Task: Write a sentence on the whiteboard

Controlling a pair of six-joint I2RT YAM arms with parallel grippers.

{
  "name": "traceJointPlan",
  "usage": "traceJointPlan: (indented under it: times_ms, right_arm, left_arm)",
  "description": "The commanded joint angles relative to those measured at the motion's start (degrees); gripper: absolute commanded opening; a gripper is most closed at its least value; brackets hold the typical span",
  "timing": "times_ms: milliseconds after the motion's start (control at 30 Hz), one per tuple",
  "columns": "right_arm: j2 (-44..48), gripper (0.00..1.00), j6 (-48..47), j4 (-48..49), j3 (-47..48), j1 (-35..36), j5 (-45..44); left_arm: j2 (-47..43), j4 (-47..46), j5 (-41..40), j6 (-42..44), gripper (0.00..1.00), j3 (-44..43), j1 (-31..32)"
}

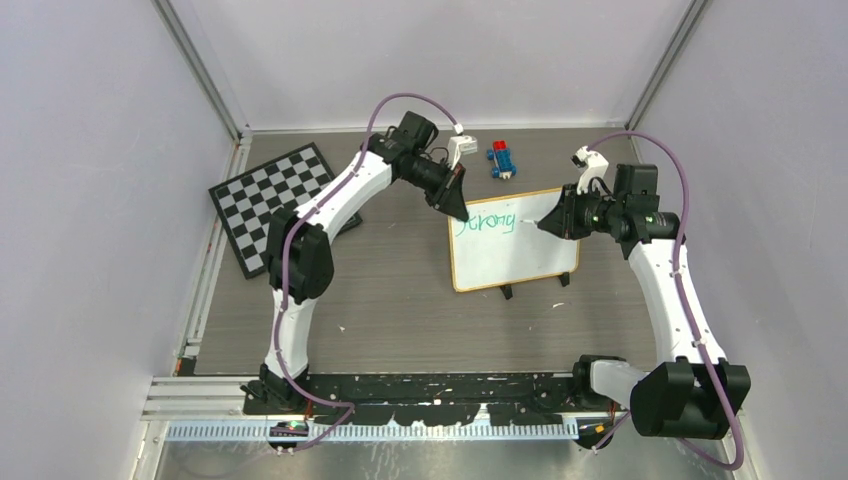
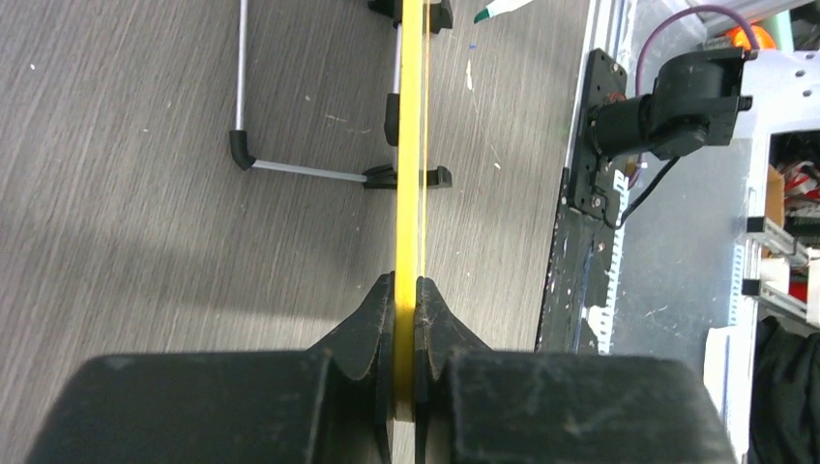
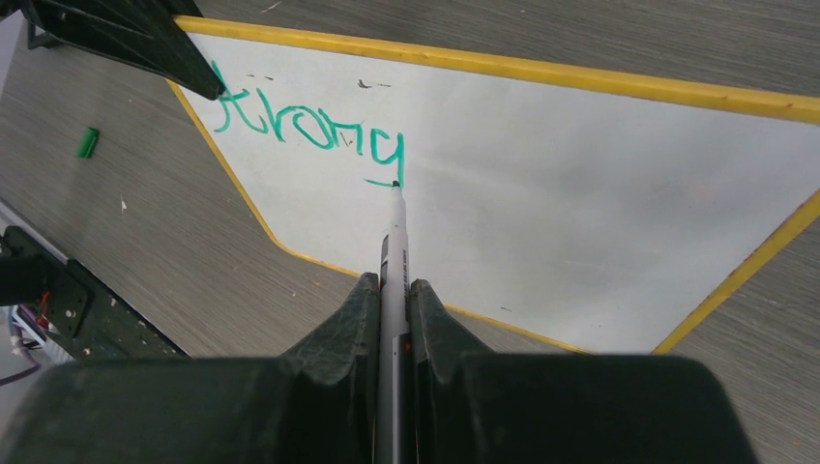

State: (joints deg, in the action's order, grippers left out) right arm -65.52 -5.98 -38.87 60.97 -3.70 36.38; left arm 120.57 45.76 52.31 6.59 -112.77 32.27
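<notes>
The whiteboard (image 1: 515,255) stands tilted on its stand right of the table's middle, with a yellow-tan frame. In green it reads "Strong" (image 1: 484,223) along the upper left; that is all of the sentence (image 3: 309,130) showing. My left gripper (image 1: 462,212) is shut on the board's top left corner; the left wrist view shows the yellow edge (image 2: 409,145) pinched between the jaws (image 2: 407,290). My right gripper (image 3: 394,285) is shut on a white marker (image 3: 395,242), whose tip is held just off the board near the "g".
A black-and-white checkerboard (image 1: 272,203) lies at the far left. Blue and red toy blocks (image 1: 503,159) sit behind the board. A green marker cap (image 3: 88,142) lies on the table left of the board. The board's wire stand (image 2: 300,169) juts out behind it.
</notes>
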Motion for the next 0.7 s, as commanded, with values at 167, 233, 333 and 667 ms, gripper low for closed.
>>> traceJointPlan:
  times_ms: [167,233,333,667]
  right_arm:
    - [0.30,0.00,-0.11,2.56,2.53,0.36,0.71]
    - [0.26,0.00,-0.24,2.50,2.57,0.32,0.62]
    - [0.21,0.00,-0.84,2.07,2.67,0.36,0.05]
    - [-0.65,0.00,-3.26,2.01,2.49,0.70,-3.47]
  left_arm:
    - [2.51,8.25,-1.42,4.99,0.00,-4.94,0.18]
    - [2.18,4.43,-0.69,2.63,0.00,-3.00,0.35]
    - [1.57,-0.25,-0.52,-0.48,0.00,-0.46,0.59]
    - [2.67,-0.83,-0.17,-1.24,0.18,-1.16,0.52]
